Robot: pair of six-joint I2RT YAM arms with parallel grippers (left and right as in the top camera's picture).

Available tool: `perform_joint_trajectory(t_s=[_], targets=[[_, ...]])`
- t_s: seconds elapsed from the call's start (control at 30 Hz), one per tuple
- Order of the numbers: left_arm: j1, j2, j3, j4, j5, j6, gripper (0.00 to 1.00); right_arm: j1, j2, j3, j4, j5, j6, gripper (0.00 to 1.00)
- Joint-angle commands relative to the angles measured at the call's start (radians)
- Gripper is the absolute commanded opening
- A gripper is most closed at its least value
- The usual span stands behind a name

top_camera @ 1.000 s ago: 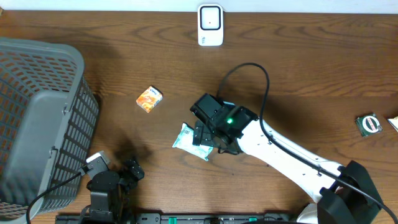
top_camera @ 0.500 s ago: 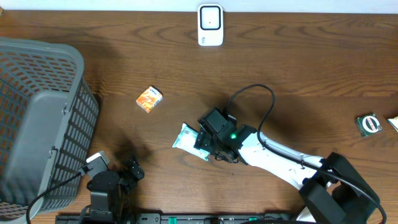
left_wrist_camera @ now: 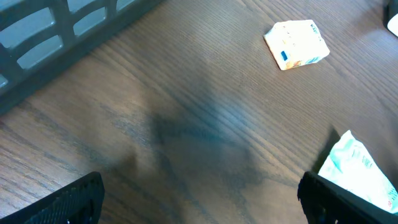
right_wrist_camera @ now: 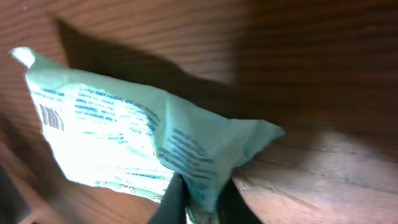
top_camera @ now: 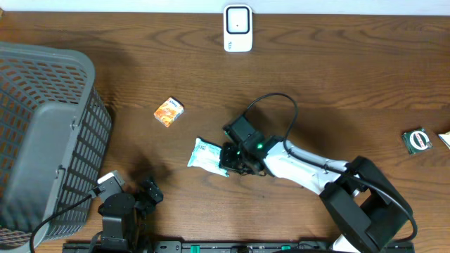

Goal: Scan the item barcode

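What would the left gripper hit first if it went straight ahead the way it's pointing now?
Most likely the bare table, between the basket and the small box; depth is hard to judge.

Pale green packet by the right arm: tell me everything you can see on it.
The packet is a pale mint-green pouch of crinkly, plastic-looking film. It has blue print and a small barcode on its upward face, near the end away from the grip. It sits roughly flat on the wood table, centre-front. The right end effector is shut on its right edge, bunching the film there. Nothing else touches it.
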Motion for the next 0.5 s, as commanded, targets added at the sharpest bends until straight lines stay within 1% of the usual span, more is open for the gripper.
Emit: perform_joint_trajectory(t_s=[0.0, 0.1, 0.13, 0.2, 0.23, 0.3, 0.33, 0.4, 0.47], targets=[[0.003, -0.002, -0.006, -0.059, -0.029, 0.005, 0.98, -0.05, 0.072, -0.058, -0.076, 0.071, -0.014, 0.01], [0.003, -0.002, -0.006, -0.059, -0.029, 0.005, 0.98, -0.072, 0.019, -0.058, -0.056, 0.078, -0.164, 0.01], [0.003, -0.002, -0.006, -0.059, -0.029, 0.005, 0.98, -0.074, -0.018, -0.058, -0.049, 0.083, -0.24, 0.01], [0.003, -0.002, -0.006, -0.059, -0.029, 0.005, 0.98, -0.074, -0.104, -0.058, -0.048, 0.087, -0.374, 0.01], [0.003, -0.002, -0.006, -0.059, -0.029, 0.005, 0.98, -0.073, -0.138, -0.058, -0.051, 0.087, -0.417, 0.01], [0.003, -0.002, -0.006, -0.059, -0.029, 0.005, 0.98, -0.067, -0.256, -0.058, -0.065, 0.088, -0.553, 0.01], [0.003, -0.002, -0.006, -0.059, -0.029, 0.005, 0.98, -0.065, -0.299, -0.058, -0.077, 0.1, -0.594, 0.01], [0.003, -0.002, -0.006, -0.059, -0.029, 0.005, 0.98, -0.064, -0.349, -0.058, -0.109, 0.13, -0.631, 0.01], [0.003, -0.002, -0.006, -0.059, -0.029, 0.005, 0.98, -0.064, -0.365, -0.058, -0.128, 0.136, -0.656, 0.01]])
